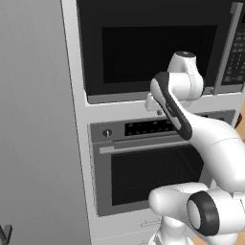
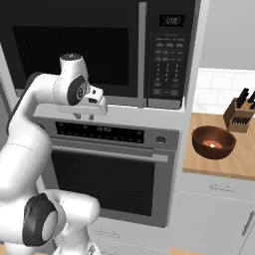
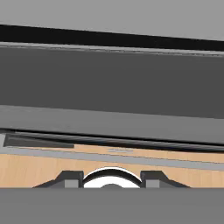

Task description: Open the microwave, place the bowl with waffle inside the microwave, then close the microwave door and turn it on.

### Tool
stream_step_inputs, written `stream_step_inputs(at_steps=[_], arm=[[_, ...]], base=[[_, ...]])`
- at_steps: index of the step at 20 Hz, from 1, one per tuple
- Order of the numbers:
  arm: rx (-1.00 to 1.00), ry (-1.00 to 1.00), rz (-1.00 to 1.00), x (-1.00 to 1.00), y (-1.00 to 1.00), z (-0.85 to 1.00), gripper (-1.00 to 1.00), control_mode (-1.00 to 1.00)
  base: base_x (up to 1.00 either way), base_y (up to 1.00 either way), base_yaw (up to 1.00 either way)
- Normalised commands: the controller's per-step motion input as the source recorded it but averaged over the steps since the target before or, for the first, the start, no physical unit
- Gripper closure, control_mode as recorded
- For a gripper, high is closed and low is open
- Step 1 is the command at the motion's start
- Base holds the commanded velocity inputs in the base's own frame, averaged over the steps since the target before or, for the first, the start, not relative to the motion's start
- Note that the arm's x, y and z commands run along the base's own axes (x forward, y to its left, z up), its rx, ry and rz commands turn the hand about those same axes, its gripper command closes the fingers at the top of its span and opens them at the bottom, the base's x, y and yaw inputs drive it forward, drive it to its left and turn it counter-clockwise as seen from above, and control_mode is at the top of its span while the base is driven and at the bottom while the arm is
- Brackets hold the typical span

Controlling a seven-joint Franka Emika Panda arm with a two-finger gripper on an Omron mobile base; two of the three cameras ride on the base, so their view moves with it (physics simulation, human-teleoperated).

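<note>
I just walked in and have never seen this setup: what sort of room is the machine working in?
A kitchen, by the look of it: a built-in microwave above a wall oven, and a wooden counter with a bowl and knife block.

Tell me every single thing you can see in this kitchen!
microwave: one, black, built in up high, door shut
handle: one, silver, upright, on the door's right edge
keypad: one, dark, right of the handle
oven: one, silver with a dark window, under the microwave
cabinet: one, grey, tall, left of the oven
counter: one, light wood, right of the oven
bowl: one, reddish-brown, on the counter, food inside
knife block: one, brown, behind the bowl
arm: one, white, in front of the oven
gripper: one, white, between microwave and oven; jaws partly apart, empty
</note>
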Motion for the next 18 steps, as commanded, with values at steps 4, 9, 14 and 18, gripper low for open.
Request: stream_step_inputs(at_steps=[4,9,14,18], arm=[[0.00,0.00,0.00,-0.15,0.00,0.00,-1.00,-1.00],[0.00,-0.07,0.01,-0.52,0.00,0.08,-1.00,-1.00],[0.00,-0.06,0.00,-0.68,-0.11,0.37,-1.00,-1.00],[0.00,-0.12,0.00,-0.52,-0.05,0.24,-1.00,-1.00]], base=[[0.00,0.00,0.00],[0.00,0.00,0.00],[0.00,0.00,0.00],[0.00,0.00,0.00]])
